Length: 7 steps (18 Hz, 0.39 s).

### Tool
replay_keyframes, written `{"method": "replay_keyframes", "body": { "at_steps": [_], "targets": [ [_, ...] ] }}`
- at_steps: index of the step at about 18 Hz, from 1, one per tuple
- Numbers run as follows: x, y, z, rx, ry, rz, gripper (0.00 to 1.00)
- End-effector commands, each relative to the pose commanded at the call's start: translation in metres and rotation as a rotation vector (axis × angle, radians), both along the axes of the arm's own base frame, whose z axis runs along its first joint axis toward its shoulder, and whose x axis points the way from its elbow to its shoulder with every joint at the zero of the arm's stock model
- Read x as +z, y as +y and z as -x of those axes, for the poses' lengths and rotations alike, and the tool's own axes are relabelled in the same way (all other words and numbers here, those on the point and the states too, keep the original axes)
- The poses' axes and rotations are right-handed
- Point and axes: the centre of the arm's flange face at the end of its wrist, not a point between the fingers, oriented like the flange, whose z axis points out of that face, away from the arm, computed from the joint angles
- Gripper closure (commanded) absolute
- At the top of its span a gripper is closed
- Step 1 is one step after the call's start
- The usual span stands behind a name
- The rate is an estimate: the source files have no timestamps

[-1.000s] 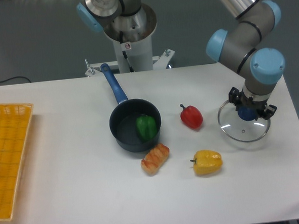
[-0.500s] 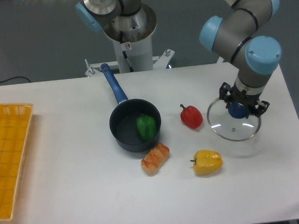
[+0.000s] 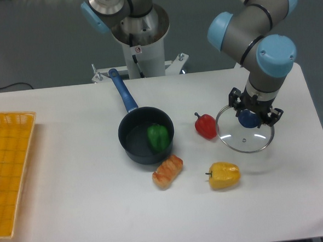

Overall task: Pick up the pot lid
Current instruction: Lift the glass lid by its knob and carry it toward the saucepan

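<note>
One gripper [image 3: 250, 113] is seen at the right, nearly closed, with the blue knob [image 3: 249, 119] of the lid [image 3: 244, 146] gripped. The lid is lifted off the table [image 3: 101, 212]. The red veg [image 3: 206, 126] is placed just beside the lid's rim, the yellow veg [image 3: 224, 175] nearer the camera. Farther left, bread [image 3: 168, 171] is laid near the pan [image 3: 135, 150], green veg [image 3: 158, 137] contained inside. A yellow crate [image 3: 22, 179] is cut off at frame left.

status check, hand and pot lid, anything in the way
Hand closed on blue knob of lid; lid is off the table; red pepper close beside lid, possible snag
</note>
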Motion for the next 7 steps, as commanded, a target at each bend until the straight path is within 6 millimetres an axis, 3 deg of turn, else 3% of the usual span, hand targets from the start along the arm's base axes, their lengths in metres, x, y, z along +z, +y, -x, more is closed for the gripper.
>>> {"method": "replay_keyframes", "body": {
  "at_steps": [7],
  "targets": [
    [0.006,0.02,-0.016,0.017,-0.001,-0.01,0.61]
  ]
}}
